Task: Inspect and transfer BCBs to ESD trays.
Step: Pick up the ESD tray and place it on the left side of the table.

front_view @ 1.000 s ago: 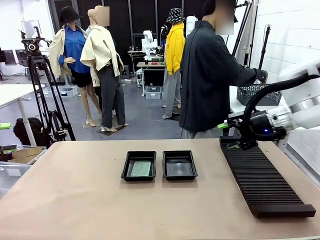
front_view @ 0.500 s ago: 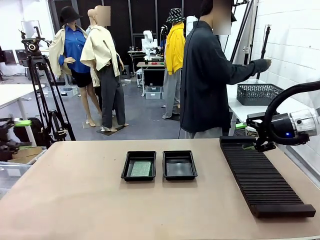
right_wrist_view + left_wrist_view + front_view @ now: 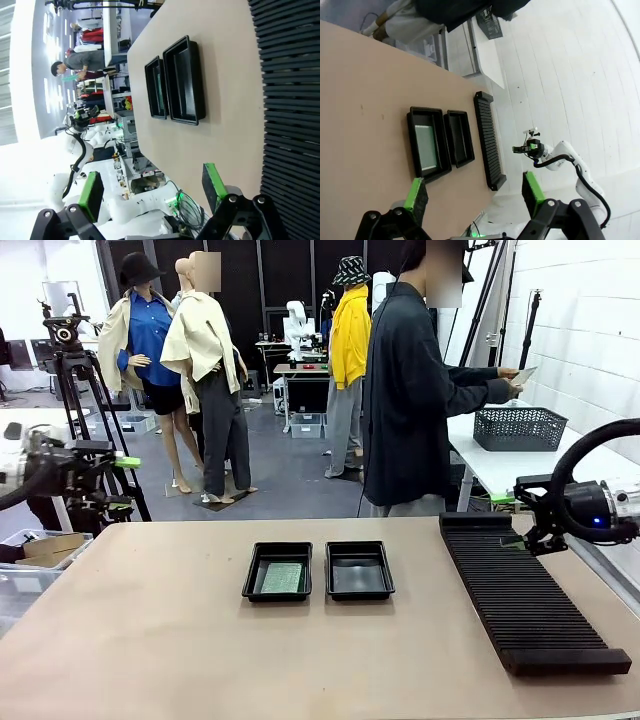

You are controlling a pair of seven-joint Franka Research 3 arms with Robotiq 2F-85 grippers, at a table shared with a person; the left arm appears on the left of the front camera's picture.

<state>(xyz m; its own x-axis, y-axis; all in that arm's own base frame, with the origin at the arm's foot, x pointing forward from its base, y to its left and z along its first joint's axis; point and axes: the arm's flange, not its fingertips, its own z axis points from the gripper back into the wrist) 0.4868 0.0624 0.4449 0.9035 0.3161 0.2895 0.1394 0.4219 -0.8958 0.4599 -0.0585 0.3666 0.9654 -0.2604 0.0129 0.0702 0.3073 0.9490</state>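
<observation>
front view: on the tan desk (image 3: 150,640), a shallow black plastic tray (image 3: 250,575) holds a thin green circuit board (image 3: 282,577) lying flat; a matching black tray (image 3: 360,580) sits just right of it. a long black ribbed rack (image 3: 525,600) lies at the right. the right pincer (image 3: 508,520) hovers over the rack's far end, jaws wide apart and holding nothing. the left pincer (image 3: 125,483) hangs off the far left edge, equally wide and empty. a person (image 3: 410,400) stands beyond.

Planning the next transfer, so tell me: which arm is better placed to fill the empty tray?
Probably right: the right fingers, open, hover by the rack's far end, on the empty tray's side; the left fingers hang out by the table's left edge.
</observation>
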